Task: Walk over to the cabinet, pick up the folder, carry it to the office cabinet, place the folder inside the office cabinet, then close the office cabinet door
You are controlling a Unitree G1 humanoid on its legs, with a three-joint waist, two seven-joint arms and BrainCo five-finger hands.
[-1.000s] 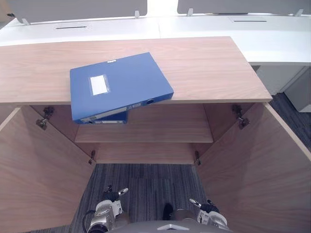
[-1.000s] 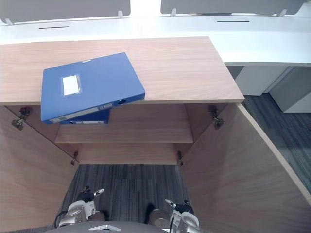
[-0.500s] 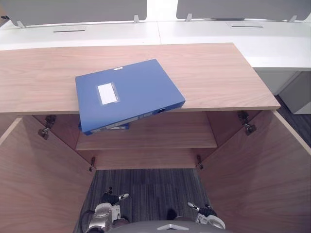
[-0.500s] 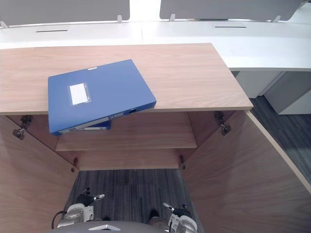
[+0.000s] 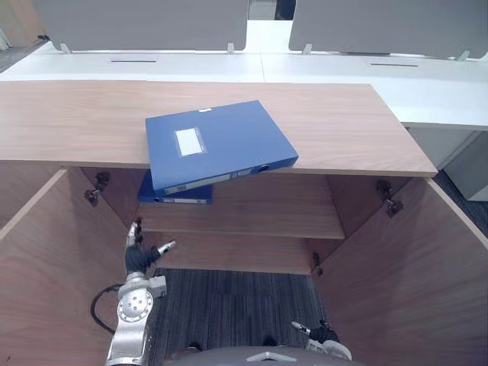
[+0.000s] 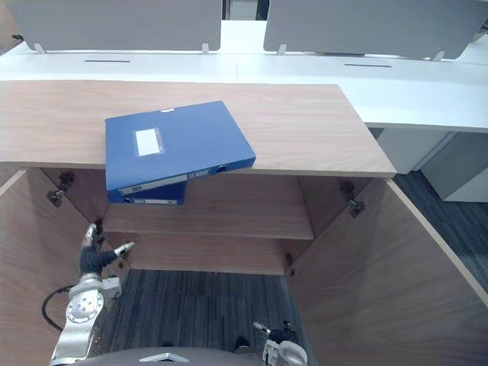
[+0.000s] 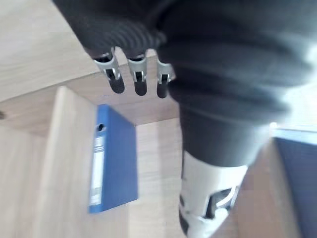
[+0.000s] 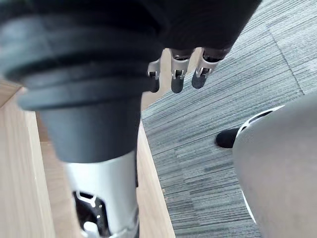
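Observation:
A blue folder (image 5: pixel 217 145) with a white label lies flat on the wooden cabinet top (image 5: pixel 335 122), its spine overhanging the front edge. A second blue folder (image 5: pixel 175 197) lies on the shelf (image 5: pixel 259 213) inside, just below the first. My left hand (image 5: pixel 141 255) is raised in front of the open cabinet, below and left of both folders, open and holding nothing. Its fingers (image 7: pixel 133 74) are straight, with a blue folder's spine (image 7: pixel 111 163) showing past them. My right hand (image 5: pixel 316 334) hangs low near the floor, open, its fingers (image 8: pixel 176 74) relaxed over the carpet.
Both cabinet doors stand wide open, the left door (image 5: pixel 46 259) and the right door (image 5: pixel 412 274) flanking me. White desks (image 5: pixel 343 69) with grey dividers (image 5: pixel 145 23) run behind the cabinet. Grey striped carpet (image 5: pixel 236 313) lies between the doors.
My left arm has risen from low by the floor to in front of the shelf. The camera has shifted. The folders have not moved, and the right hand stays low.

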